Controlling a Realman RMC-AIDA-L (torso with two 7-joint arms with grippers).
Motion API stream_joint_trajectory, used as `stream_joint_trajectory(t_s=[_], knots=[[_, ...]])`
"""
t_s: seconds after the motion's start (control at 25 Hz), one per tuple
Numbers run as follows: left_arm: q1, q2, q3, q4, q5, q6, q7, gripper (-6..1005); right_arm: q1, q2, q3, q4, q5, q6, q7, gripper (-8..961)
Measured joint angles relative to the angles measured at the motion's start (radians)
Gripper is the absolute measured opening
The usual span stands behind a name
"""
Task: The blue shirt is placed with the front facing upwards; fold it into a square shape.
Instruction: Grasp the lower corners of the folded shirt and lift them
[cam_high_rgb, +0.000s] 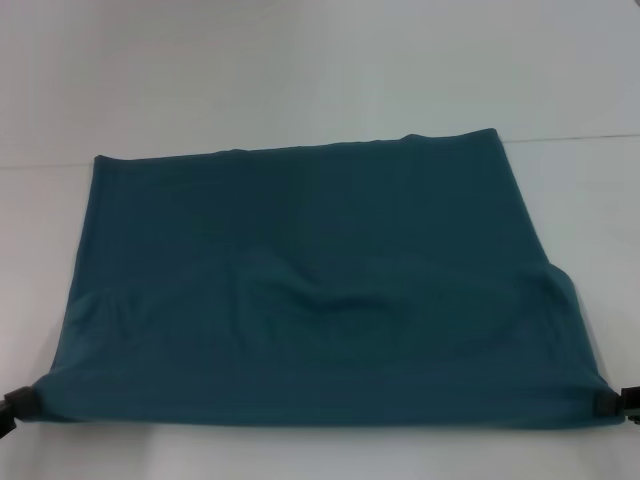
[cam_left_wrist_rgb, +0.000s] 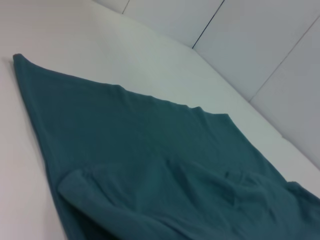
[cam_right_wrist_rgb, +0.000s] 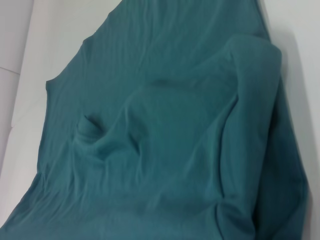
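Blue shirt (cam_high_rgb: 310, 280) lies spread on the white table (cam_high_rgb: 300, 70), plain side up, with its near edge lifted and stretched between the two grippers. You can see the left gripper (cam_high_rgb: 18, 404) at the near left corner and the right gripper (cam_high_rgb: 612, 404) at the near right corner, each closed on the cloth. A soft fold sags in the middle of the shirt.

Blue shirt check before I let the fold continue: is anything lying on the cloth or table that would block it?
Nothing visible does. The blue shirt lies alone on the white table, with the left gripper and right gripper at its near corners, nothing between them and the cloth.
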Motion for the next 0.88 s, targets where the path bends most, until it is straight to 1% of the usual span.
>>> stream_joint_trajectory(t_s=[0.2,0.48,0.72,0.88], knots=[[0.009,0.000,-0.039,0.009,0.004,0.015,0.017,24,-0.002,0.007,-0.001,0.000,-0.002,0.000,-0.004,34],[0.020,0.002,-0.042,0.013,0.007,0.011,0.022,24,-0.009,0.012,0.001,0.000,-0.002,-0.002,-0.003,34],[0.027,0.001,-0.046,0.011,0.009,0.015,0.023,24,-0.035,0.021,0.002,0.000,-0.002,-0.007,0.000,35],[0.037,0.000,-0.049,0.012,0.010,0.021,0.023,24,-0.049,0.023,0.020,-0.004,0.001,-0.023,0.001,35]])
